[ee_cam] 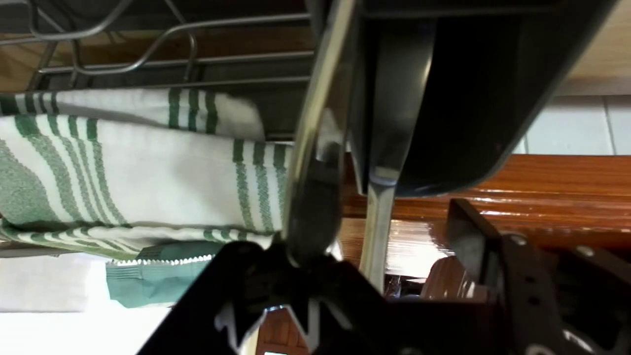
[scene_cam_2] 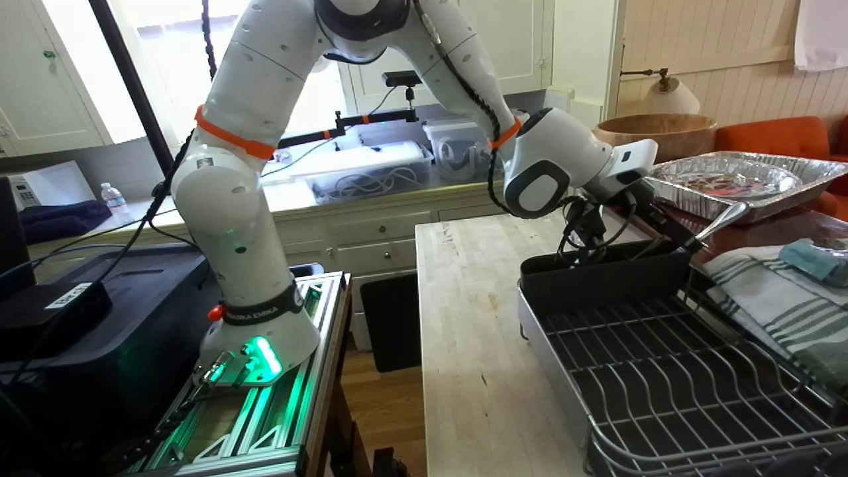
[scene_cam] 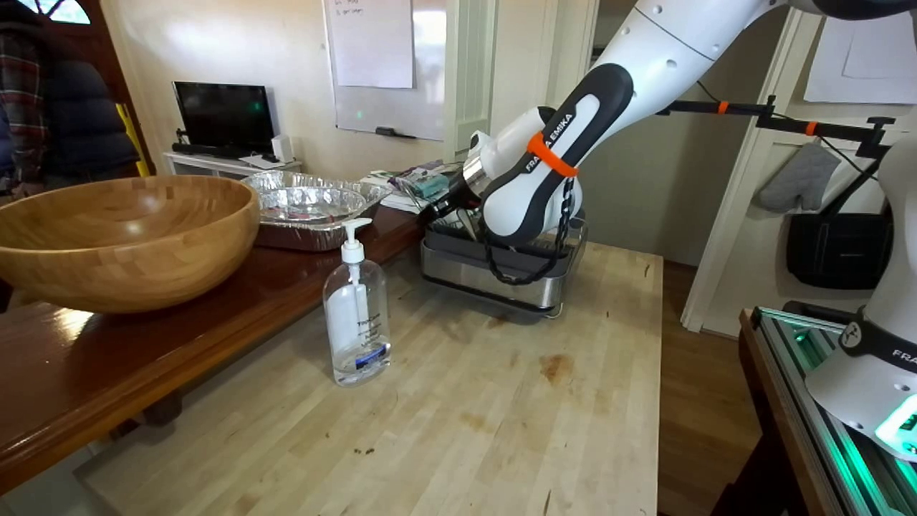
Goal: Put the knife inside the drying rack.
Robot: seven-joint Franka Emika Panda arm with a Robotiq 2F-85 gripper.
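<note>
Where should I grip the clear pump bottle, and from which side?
Probably at the white collar below the spout, coming in level from the side of the robot base. The bottle stands upright, and its collar is narrower than the clear body. The spout juts out on top, so gripping from above looks awkward; the brown ledge and wooden bowl lie opposite.

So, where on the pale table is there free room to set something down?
Free: pale table between soap bottle and robot-side edge; also the strip between that edge and drying rack. Crowded: the rack's caddy, with utensils and end effector.
</note>
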